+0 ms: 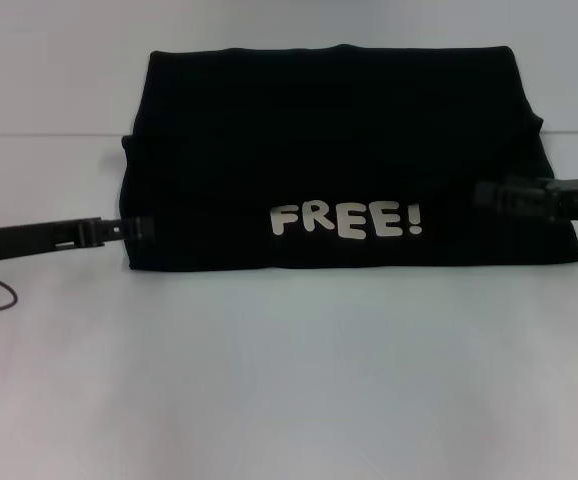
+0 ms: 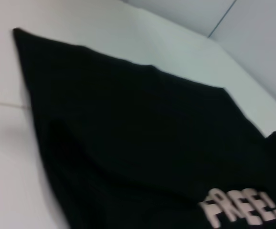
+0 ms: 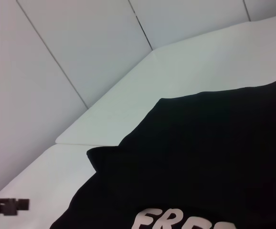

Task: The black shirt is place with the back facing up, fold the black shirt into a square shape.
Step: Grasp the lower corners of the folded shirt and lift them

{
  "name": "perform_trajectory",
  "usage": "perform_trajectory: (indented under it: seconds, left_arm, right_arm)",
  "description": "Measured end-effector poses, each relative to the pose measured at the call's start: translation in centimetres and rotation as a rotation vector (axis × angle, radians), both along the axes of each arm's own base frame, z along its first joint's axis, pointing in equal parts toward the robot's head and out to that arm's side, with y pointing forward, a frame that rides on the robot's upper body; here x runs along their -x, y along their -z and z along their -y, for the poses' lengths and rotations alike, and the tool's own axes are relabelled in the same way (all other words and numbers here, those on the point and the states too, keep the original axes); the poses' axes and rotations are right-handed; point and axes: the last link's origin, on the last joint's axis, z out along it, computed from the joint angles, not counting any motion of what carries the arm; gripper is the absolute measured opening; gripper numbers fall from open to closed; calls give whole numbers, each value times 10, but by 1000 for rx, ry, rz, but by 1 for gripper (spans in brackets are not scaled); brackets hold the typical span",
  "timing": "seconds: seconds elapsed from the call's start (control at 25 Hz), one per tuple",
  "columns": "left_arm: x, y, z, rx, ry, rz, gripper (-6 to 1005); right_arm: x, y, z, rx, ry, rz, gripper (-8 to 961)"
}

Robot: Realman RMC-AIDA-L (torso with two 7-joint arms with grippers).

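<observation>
Left pincer (image 1: 147, 228) & right pincer (image 1: 487, 193) at black shirt (image 1: 339, 130) side edges on tabletop (image 1: 289, 380); grip can't tell. Only head view shows both; wrist views show mainly shirt w/ lettering.

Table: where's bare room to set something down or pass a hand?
Free: the wide table strip in front of the black shirt, nearest the robot. Crowded: the shirt's side edges, with the left gripper and right gripper at them.

One word can be read — "FREE!" (image 1: 346, 220) in white block letters — on the black shirt (image 1: 339, 120).
</observation>
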Motion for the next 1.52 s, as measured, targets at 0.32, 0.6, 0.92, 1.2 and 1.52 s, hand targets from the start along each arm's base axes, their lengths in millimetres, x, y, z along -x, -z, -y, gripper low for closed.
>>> perform_trajectory:
  seconds: [0.32, 0.6, 0.92, 1.2, 1.52]
  left_arm:
    - [8, 21, -7, -2, -46, -65, 893]
    - [10, 33, -7, 6, -71, -66, 893]
    - [7, 40, -9, 8, -58, -80, 892]
    - [5, 46, -11, 12, -45, -90, 892]
    - [5, 46, -12, 16, -36, -107, 891]
  right_arm:
    - [4, 11, 0, 0, 3, -9, 921]
    - [6, 13, -2, -11, 4, -7, 927]
    - [8, 16, -4, -12, 3, -2, 927]
    - [9, 16, -4, -12, 1, 0, 928]
    - [8, 15, -4, -18, -6, 5, 928]
